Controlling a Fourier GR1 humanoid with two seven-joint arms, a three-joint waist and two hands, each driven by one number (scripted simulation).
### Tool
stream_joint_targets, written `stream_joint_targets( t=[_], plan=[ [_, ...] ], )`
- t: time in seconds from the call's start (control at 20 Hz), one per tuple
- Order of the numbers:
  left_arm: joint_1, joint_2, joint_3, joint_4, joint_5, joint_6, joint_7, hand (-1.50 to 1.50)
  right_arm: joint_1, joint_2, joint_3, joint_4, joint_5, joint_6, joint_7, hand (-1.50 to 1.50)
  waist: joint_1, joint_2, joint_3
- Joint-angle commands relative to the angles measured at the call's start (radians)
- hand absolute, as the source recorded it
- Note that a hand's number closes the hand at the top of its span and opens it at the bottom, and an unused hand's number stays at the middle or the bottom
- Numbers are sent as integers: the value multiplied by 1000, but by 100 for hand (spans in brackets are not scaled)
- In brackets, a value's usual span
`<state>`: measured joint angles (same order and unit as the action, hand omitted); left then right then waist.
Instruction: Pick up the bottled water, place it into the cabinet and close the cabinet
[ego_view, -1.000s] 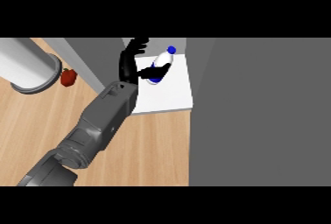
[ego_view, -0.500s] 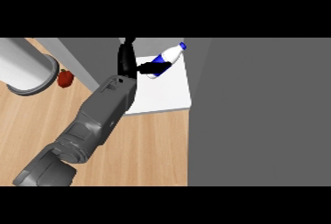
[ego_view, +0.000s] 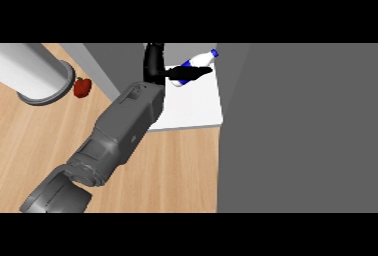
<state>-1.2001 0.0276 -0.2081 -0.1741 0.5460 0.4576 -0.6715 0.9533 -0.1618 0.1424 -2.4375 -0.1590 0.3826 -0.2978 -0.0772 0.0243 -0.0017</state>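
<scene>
The water bottle, white with a blue cap and label, lies tilted on the white cabinet shelf, its cap pointing up and to the right. My left hand is just left of it at the end of the grey forearm that comes in from the lower left. Its fingers stand straight, off the bottle. The thumb stretches right across the bottle's lower end. The hand is open. My right hand does not show.
A large grey cabinet door fills the right side, next to the shelf. On the wooden counter at the left stand a wide pale cylinder and a red pepper.
The fingers uncurled from the bottle and the hand stayed about where it was. The bottle tipped over, its cap swinging up and right.
</scene>
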Motion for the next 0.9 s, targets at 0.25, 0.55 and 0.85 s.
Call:
stream_joint_targets(
  t=[0.25, 0.55, 0.85],
  plan=[
    [40, -27, 15, -50, 13, -105, -19, -150, 77, 28, 51, -102, -20, -9, 35, -150, 38, -20, 1],
    [179, -27, -62, -216, 57, -76, -7, -150, 75, 28, 58, -126, -33, -28, 78, -150, 52, -26, 1],
    [342, -28, -218, -472, 108, -113, 48, -150, 40, 35, 58, -121, -10, -61, 101, -150, 68, -35, 1]
  ],
)
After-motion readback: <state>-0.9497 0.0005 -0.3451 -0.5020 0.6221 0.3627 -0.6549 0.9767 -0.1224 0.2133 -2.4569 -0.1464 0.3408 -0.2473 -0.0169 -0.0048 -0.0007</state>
